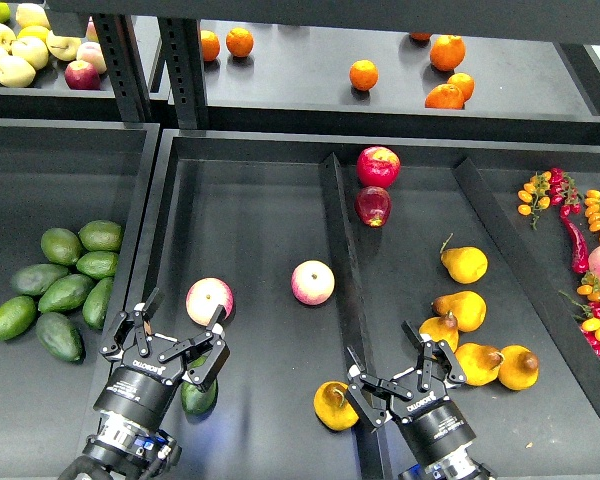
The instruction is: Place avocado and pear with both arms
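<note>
Down near the bottom edge, our left gripper [179, 345] hung over the middle tray [250, 230] with its fingers spread apart and closed on nothing. The avocado [198, 396] lay on the tray floor just beneath and slightly right of that gripper, partly hidden by the gripper's body. A pink-yellow apple [209, 300] sat just beyond the fingertips, and a second apple [312, 282] rested further right near the tray's divider [342, 250]. Our right gripper [394, 370] hovered at the divider, its fingers likewise apart and empty. The pear [334, 405] lay just left of that gripper, on the left side of the divider, close to one finger, though we could not tell whether it touched. Five more pears [464, 264] were scattered in the right compartment, some just beyond the right gripper. Two red apples [377, 167] sat at the far end of that compartment. A cluster of other avocados [62, 290] filled the separate left tray. Oranges [363, 74] lay on the shelf behind, and small peppers [570, 220] lined the far right tray.
</note>
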`<act>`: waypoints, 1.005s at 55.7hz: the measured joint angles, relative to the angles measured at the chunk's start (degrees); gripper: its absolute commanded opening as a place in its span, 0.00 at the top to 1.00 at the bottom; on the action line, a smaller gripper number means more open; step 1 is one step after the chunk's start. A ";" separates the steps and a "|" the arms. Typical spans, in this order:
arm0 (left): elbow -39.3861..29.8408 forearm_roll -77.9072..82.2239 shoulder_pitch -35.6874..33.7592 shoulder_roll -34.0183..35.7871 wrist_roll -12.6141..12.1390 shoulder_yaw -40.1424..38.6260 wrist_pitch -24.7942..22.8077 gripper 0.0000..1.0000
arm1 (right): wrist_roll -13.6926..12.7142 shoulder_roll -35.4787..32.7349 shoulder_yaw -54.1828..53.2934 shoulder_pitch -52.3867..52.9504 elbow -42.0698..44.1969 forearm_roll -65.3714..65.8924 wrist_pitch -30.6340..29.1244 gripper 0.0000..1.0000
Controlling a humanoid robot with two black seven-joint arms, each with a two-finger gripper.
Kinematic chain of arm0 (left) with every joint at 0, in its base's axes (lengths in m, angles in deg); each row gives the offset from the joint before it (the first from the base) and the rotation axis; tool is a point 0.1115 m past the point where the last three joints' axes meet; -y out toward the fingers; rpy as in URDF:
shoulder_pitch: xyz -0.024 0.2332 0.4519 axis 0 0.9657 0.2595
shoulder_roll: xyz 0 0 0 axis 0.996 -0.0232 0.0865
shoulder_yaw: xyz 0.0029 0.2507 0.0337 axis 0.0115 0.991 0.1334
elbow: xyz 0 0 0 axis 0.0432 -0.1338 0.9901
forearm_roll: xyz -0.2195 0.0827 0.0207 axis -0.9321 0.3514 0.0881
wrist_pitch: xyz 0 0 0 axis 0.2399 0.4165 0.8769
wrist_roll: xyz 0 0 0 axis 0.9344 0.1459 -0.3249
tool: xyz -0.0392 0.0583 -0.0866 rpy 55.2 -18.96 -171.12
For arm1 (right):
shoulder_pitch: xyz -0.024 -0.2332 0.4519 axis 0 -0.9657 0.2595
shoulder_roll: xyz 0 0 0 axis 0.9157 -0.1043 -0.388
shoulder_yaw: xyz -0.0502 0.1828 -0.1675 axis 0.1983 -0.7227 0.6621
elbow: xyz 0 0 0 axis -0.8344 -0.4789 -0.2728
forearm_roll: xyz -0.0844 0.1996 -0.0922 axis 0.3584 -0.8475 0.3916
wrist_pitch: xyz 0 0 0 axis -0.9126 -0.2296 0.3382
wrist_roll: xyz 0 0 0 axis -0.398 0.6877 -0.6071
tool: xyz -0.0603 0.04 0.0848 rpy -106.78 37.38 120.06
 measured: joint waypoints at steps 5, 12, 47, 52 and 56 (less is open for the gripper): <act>-0.02 0.03 0.02 0.00 0.00 -0.04 -0.01 0.00 | 0.05 0.00 0.00 0.00 -0.16 -0.14 0.00 0.00; -0.03 1.41 0.03 0.00 -0.07 0.23 -0.01 0.00 | 0.05 0.00 -0.10 0.06 -0.56 -0.29 0.00 0.00; 0.09 1.87 0.03 0.00 0.24 -1.65 -0.01 0.00 | 0.06 0.00 -0.49 0.10 -0.77 -0.32 0.00 0.00; 0.19 1.85 0.03 0.00 0.36 -1.65 -0.01 0.00 | 0.06 0.00 -0.59 0.10 -0.77 -0.32 0.00 0.00; 0.33 1.85 -0.03 0.00 0.41 -1.61 -0.01 0.00 | 0.07 0.00 -0.68 0.10 -0.77 -0.30 0.00 0.00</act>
